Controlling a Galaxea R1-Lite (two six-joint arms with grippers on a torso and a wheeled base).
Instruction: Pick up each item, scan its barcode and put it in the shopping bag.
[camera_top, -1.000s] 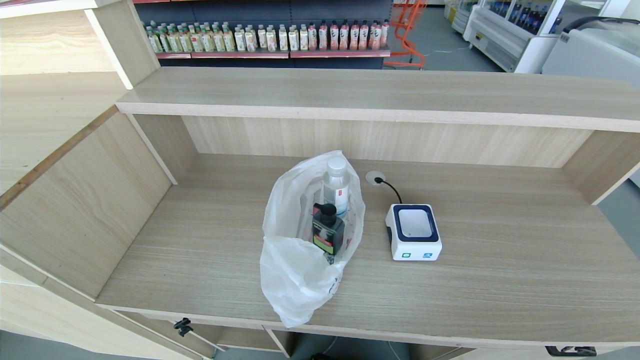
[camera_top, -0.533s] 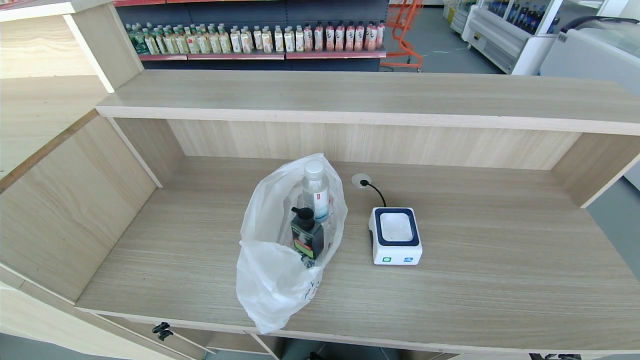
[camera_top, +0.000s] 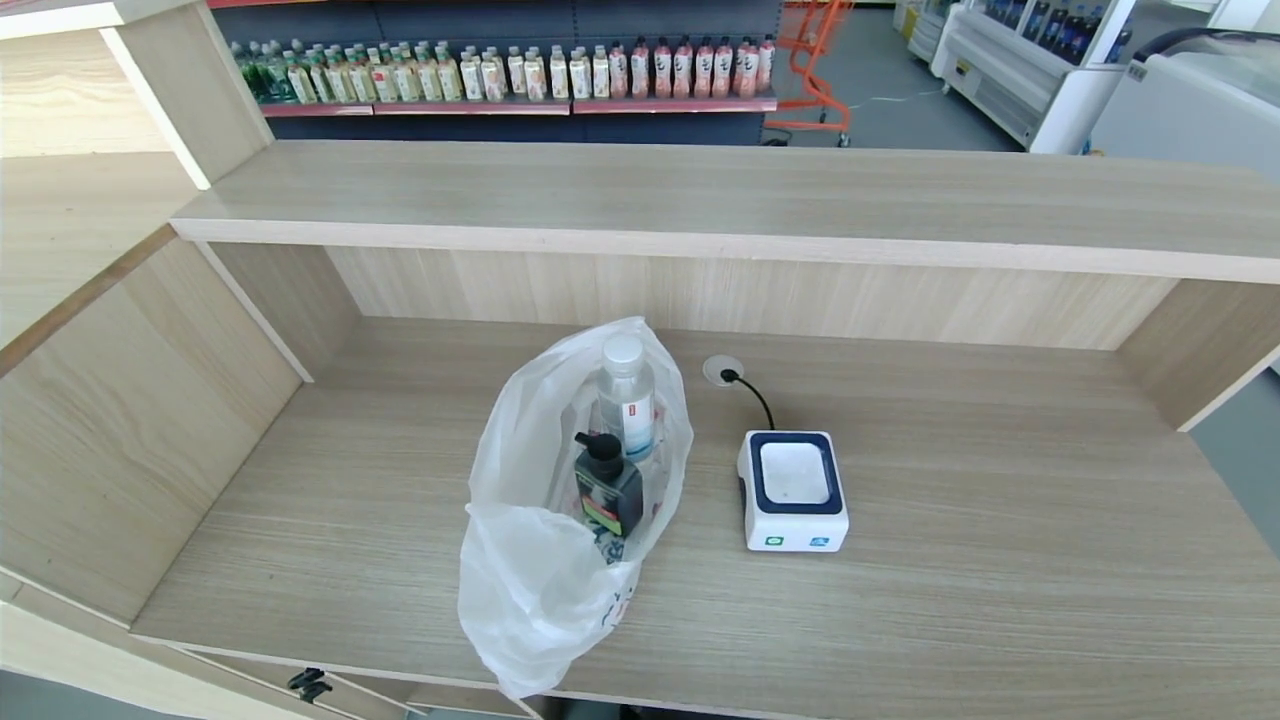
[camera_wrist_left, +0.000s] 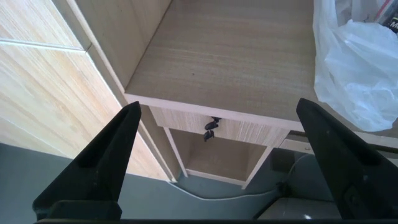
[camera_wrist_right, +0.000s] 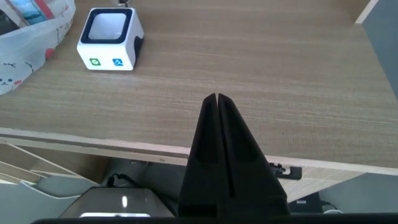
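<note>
Head view: shopping bag (camera_top: 540, 570) stands mid-desk (camera_top: 950, 560), water bottle (camera_top: 627, 400) and pump bottle (camera_top: 607, 490) upright inside, scanner (camera_top: 793, 490) just beside. Left hand (camera_wrist_left: 219, 106) — spread wide — hangs off desk's front edge, nearer bag; right hand (camera_wrist_right: 217, 99), closed tight, faces scanner.

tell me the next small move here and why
Probably none beyond holding off: the clear bottle and the pump bottle both stand inside the shopping bag, beside the scanner. I'd leave the open left gripper and the shut right gripper parked off the front edge of the counter, as the task looks done.
</note>
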